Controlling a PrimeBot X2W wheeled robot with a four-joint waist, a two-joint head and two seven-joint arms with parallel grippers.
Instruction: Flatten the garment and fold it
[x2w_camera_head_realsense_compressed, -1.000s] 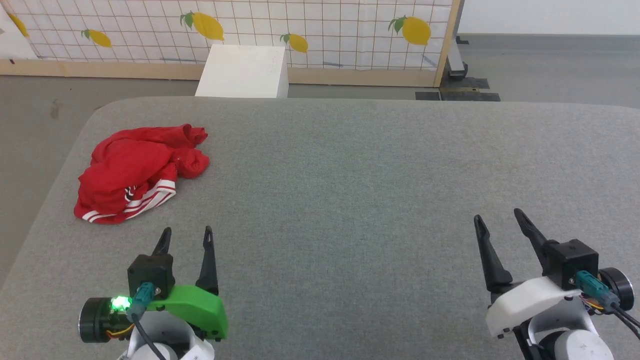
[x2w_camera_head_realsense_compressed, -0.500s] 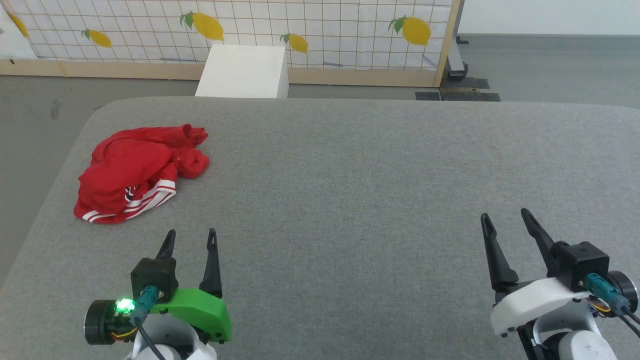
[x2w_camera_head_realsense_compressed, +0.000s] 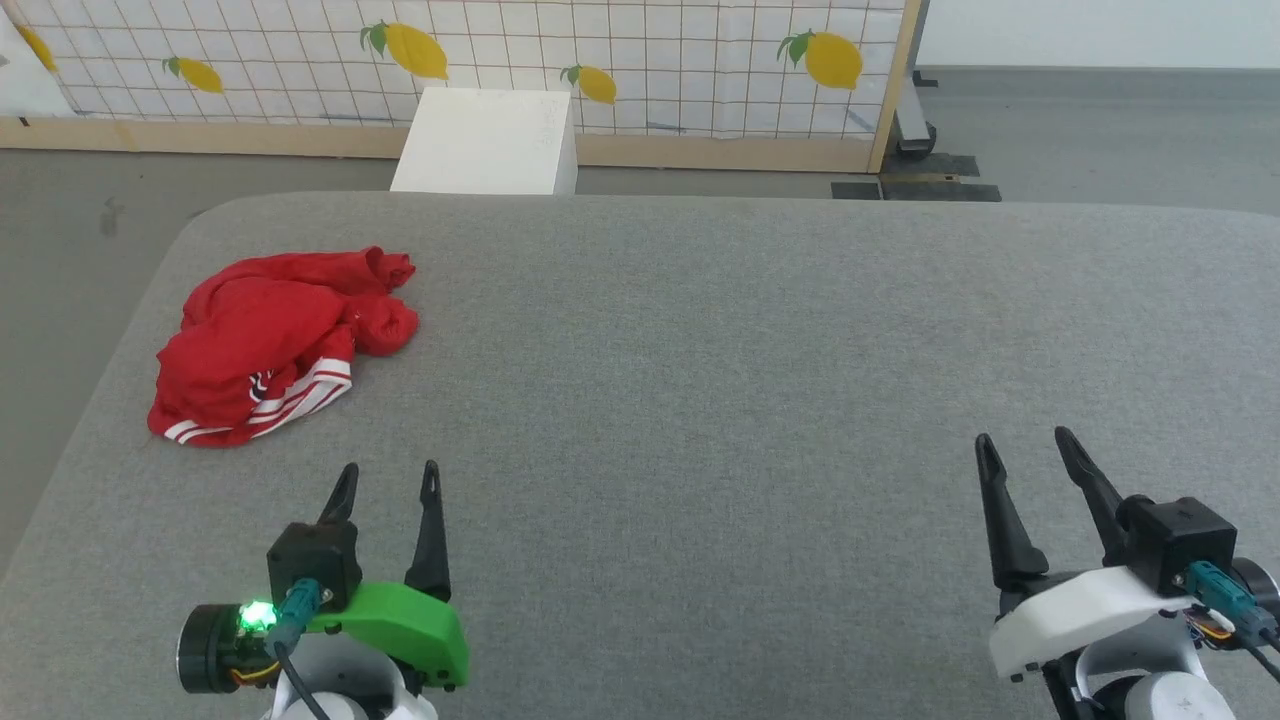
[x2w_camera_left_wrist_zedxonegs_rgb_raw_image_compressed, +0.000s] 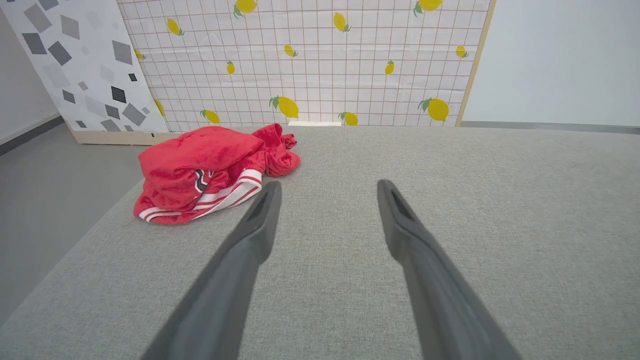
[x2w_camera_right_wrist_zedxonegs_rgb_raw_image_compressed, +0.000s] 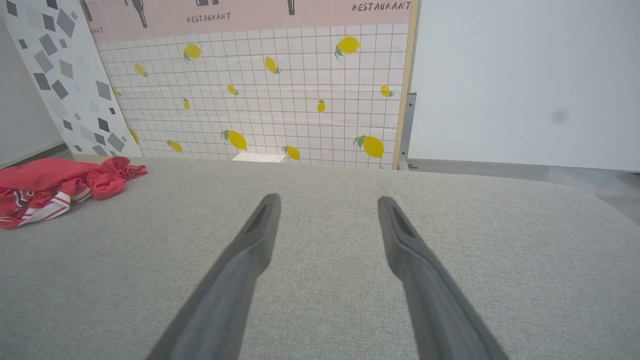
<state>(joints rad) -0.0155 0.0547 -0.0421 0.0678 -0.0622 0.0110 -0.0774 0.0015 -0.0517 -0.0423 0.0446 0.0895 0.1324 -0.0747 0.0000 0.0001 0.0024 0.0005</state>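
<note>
A crumpled red jersey-style garment (x2w_camera_head_realsense_compressed: 270, 345) with red-and-white striped trim lies bunched in a heap on the far left part of a broad grey fabric-covered surface (x2w_camera_head_realsense_compressed: 700, 400) with rounded corners. A band of the striped trim shows along the near edge of the heap, and a small patch of black-and-white print peeks out from between the folds. The lettering cannot be read.

The left claw (x2w_camera_head_realsense_compressed: 389, 467), on a green housing with a lit green lamp, hovers over the near left of the surface. Its two long dark fingers are spread apart with nothing between them, and they point toward the garment, which lies ahead and a little to the left, clearly apart from the tips.

The right claw (x2w_camera_head_realsense_compressed: 1023, 437), on a white housing, hangs over the near right of the surface, well apart from the garment. It too is parted and empty.

Beyond the far edge a white box (x2w_camera_head_realsense_compressed: 487, 142) stands on the grey floor (x2w_camera_head_realsense_compressed: 80, 210), in front of a grid-patterned panel printed with yellow lemons (x2w_camera_head_realsense_compressed: 640, 50).
</note>
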